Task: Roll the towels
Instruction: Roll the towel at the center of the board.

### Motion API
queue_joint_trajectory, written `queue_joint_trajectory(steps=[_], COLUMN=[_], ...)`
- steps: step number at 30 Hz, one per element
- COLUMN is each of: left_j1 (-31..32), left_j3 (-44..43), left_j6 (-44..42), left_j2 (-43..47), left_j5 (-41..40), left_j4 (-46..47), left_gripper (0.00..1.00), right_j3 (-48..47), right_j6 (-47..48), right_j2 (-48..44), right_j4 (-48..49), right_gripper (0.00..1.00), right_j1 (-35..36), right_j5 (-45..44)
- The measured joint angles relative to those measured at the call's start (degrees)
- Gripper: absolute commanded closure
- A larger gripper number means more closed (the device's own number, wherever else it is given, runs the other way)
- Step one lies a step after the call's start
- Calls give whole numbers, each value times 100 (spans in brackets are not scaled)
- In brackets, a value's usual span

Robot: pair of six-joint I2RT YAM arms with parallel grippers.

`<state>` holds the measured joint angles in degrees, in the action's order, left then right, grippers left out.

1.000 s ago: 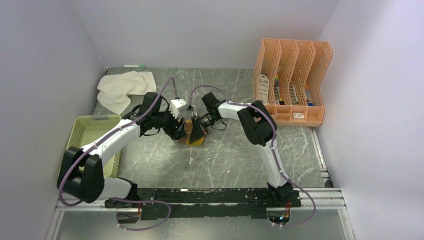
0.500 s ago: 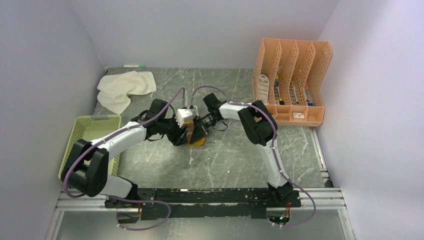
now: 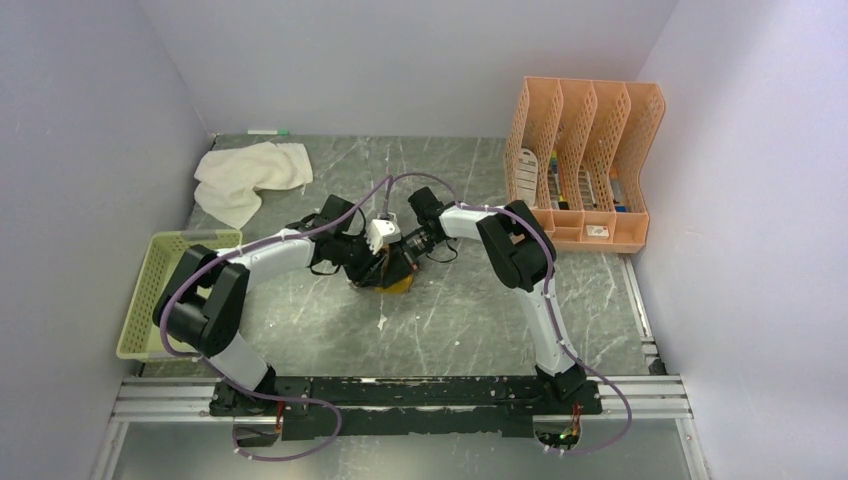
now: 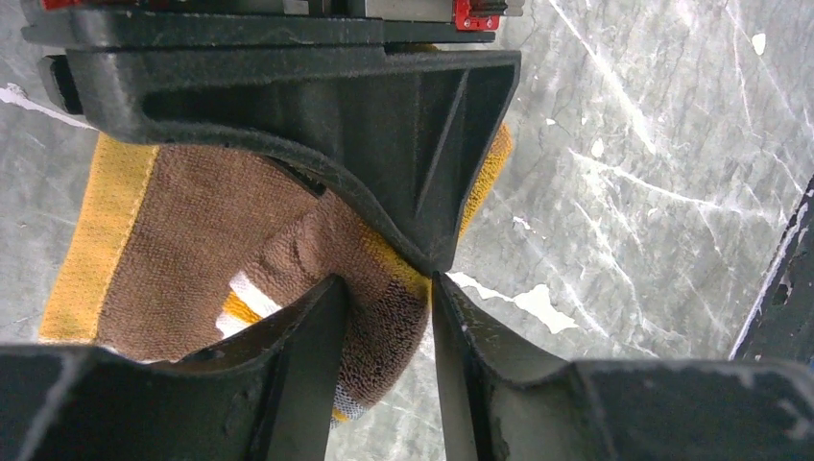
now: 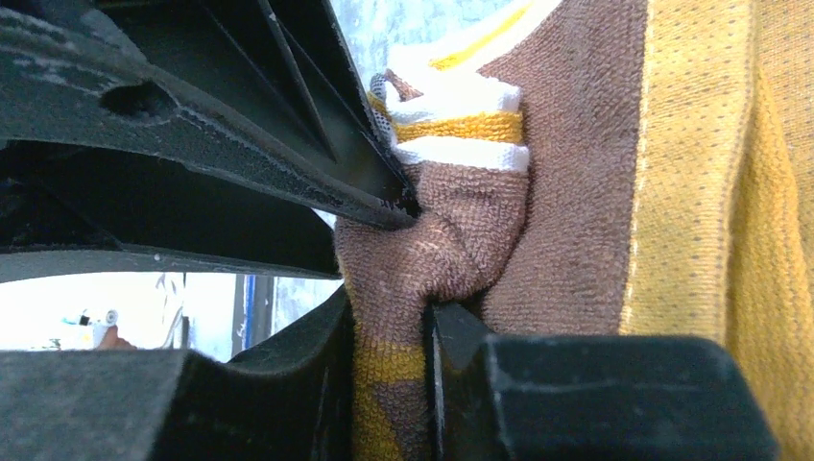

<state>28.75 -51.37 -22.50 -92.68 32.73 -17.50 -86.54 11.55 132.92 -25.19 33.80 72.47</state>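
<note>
Delta vs a second ago: left arm (image 3: 262, 262) has folded in. Its elbow swung from over the basket (image 3: 150, 300) toward centre, and the wrist dropped and slid toward 3 o'clock. Left gripper (image 3: 372, 268) now sits tight against right gripper (image 3: 397, 258). Right arm (image 3: 515, 250) shows no move we can see. Cream towel (image 3: 245, 178) is the same heap in the same spot.

Brown towel (image 3: 396, 285) is just off table centre, bunched under both grippers. From above we only get a yellow sliver on its 6 o'clock side. Left wrist view: left fingers (image 4: 298, 355) are still part-open, closing around a fold of brown terry. Right wrist view: right fingers (image 5: 461, 384) are clamped on a fold, with a yellow band running through the gap. The tips are nose to nose, almost touching, on the same bunch. The rest of the towel lies on the table (image 3: 450, 320).

Edges/room:
- Cream towel is at 10 o'clock near the far-left corner, well apart from the grippers.
- Basket is at 8 o'clock along the left edge, and the left elbow overlaps its inner side from above.
- File rack (image 3: 585, 160) is at 2 o'clock against the right wall (image 3: 740, 200).
- Bare tabletop shows from the brown towel toward 6 o'clock down to the rail (image 3: 420, 390), and toward 4 o'clock out to the right edge.
</note>
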Motion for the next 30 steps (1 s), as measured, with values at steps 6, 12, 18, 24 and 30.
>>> queue_joint_trajectory(steps=[6,12,18,24,30], left_j1=[0,2,-22,-24,-122], left_j3=[-4,-219,-516,-544,-289], left_j6=[-70,0,195,476,673], left_j2=[-39,-284,-538,-588,-463], left_j5=[-13,17,59,72,122], left_j4=[-13,-223,-284,-109,-48], left_gripper=[91,93,93,93,93], right_j3=[0,-48,-57,400,664], right_j6=[-31,-85,-328,-772,-1276], right_j2=[0,0,-293,-660,-1320], right_j4=[-22,-122,-452,63,710], right_gripper=[75,18,0,0,0], right_j1=[0,0,-55,-330,-1285], right_j5=[-20,-70,70,-313,-1604])
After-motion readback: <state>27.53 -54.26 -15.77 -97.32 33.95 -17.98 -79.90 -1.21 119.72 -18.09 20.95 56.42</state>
